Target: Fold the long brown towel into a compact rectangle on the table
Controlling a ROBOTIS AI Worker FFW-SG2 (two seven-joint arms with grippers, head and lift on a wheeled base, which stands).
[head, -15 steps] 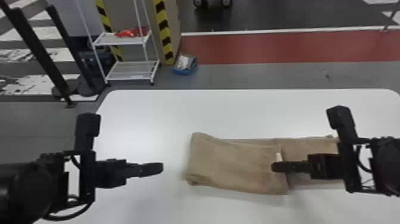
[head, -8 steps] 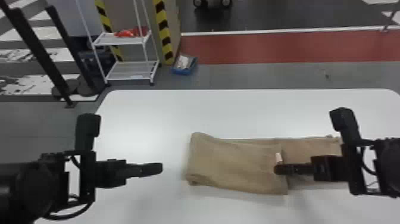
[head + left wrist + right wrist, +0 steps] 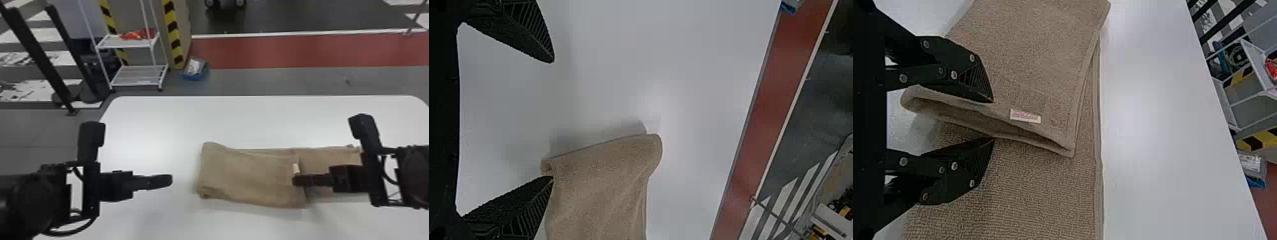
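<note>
Slightly leftward goes the right gripper (image 3: 300, 180) against the frame just before, while the left gripper (image 3: 164, 180) keeps its place; the brown towel (image 3: 249, 178) lies at the middle and right of the white table (image 3: 255, 121), its left part folded over rightward; the flap's free edge, with its pale tag (image 3: 296, 168), meets the right gripper's tips. In its wrist view the right gripper (image 3: 993, 121) stands moderately open, the flap's layered edge between its fingers; whether they press on it I cannot tell. Left gripper (image 3: 551, 121) is wide, with nothing in its grasp, just left of the towel's folded end; white tabletop shows between them, with a broad band along the far edge and more on the near side.
</note>
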